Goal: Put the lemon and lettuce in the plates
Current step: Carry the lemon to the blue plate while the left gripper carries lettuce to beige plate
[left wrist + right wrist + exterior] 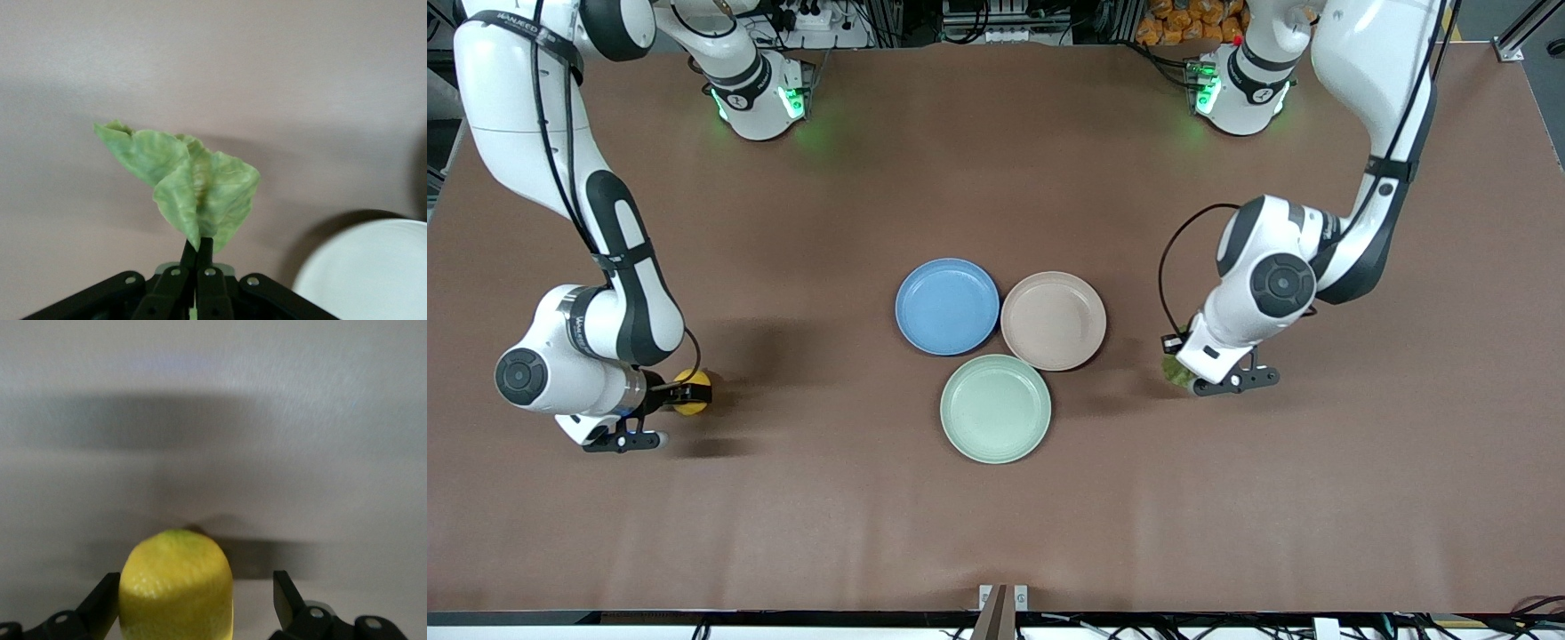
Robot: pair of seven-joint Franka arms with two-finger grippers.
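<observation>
The lemon [693,392] lies on the table toward the right arm's end. My right gripper [679,391] is low around it and open. In the right wrist view the lemon [177,590] sits between the fingers [285,592], close against one and apart from the other. My left gripper [1190,366] is shut on the lettuce [1176,371], held well above the table beside the beige-pink plate [1053,320]. The left wrist view shows the fingertips [198,250] pinching the leaf's [193,183] edge. The blue plate [947,306] lies empty beside the beige-pink one, which is also empty.
A pale mint-green plate [995,408] lies empty nearer the front camera, touching the other two plates. A pale plate rim [373,273] shows in the left wrist view. Bare brown table surrounds the plates.
</observation>
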